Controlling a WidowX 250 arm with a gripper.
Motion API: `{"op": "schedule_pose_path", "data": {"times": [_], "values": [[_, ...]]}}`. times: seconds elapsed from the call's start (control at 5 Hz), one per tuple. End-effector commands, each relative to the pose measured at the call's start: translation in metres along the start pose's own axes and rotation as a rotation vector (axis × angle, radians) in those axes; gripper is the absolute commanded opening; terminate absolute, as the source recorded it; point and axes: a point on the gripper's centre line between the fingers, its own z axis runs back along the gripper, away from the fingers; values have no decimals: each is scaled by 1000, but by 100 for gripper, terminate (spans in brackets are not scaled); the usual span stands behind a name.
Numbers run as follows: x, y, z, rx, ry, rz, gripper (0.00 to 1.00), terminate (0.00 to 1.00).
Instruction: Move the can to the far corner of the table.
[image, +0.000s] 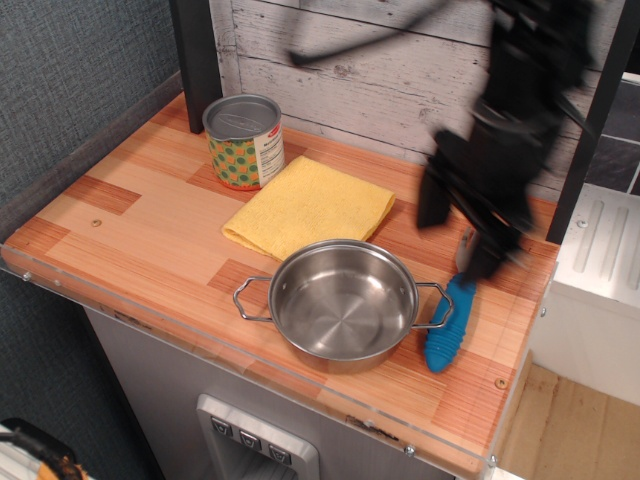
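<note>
The can (244, 141) stands upright at the far left of the table (130, 230), with a silver top and a green-orange patterned label. My gripper (456, 238) is blurred by motion at the right side, above the table near the blue-handled fork. Its fingers (433, 205) are spread apart and hold nothing. It is far to the right of the can.
A yellow cloth (310, 205) lies right of the can. A steel pan (343, 298) sits near the front edge. A blue-handled fork (450, 322) lies right of the pan. A white plank wall and a dark post (197, 55) stand behind the can.
</note>
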Motion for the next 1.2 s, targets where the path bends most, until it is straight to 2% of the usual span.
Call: {"op": "schedule_pose_path", "data": {"times": [0.0, 0.2, 0.4, 0.6, 0.8, 1.0], "values": [[-26, 87, 12, 5, -59, -23, 100, 0], [-29, 118, 3, -4, -61, -94, 100, 0], [-24, 133, -5, -14, -111, -162, 100, 0], [-22, 142, -11, 26, -106, -213, 100, 0], [-25, 154, -22, 58, -137, -232, 100, 0], [-21, 164, -29, 78, -137, -231, 100, 0]]}}
